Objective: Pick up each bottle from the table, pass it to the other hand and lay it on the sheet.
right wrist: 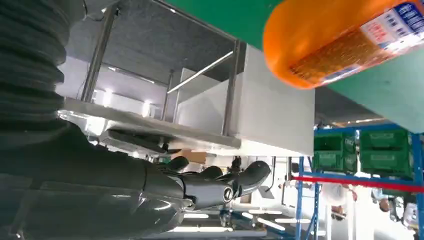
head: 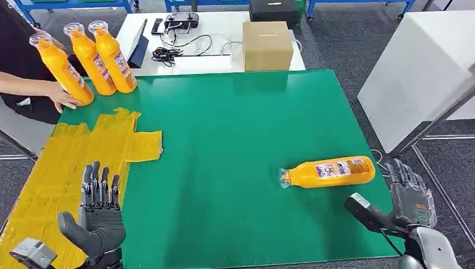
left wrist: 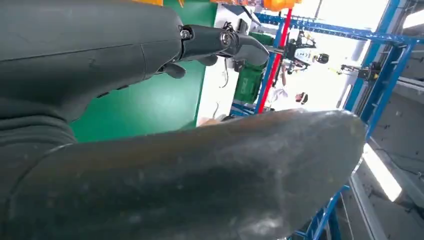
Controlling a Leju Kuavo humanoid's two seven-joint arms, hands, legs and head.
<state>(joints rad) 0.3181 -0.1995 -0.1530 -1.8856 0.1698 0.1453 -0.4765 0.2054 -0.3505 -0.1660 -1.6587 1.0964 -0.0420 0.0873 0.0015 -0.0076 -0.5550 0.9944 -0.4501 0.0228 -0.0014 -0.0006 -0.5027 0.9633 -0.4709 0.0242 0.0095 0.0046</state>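
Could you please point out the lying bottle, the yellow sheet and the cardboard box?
lying bottle [head: 330, 171]: head view, on its label.
yellow sheet [head: 50, 168]: head view, bare middle.
cardboard box [head: 267, 45]: head view, front face.

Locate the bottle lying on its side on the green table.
In the head view the lying bottle rests near the green table's right edge, just left of the right hand, cap end pointing left.

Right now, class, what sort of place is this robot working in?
Probably a lab or workshop: blue metal racking with green crates, a green work mat, and a white bench carrying cables.
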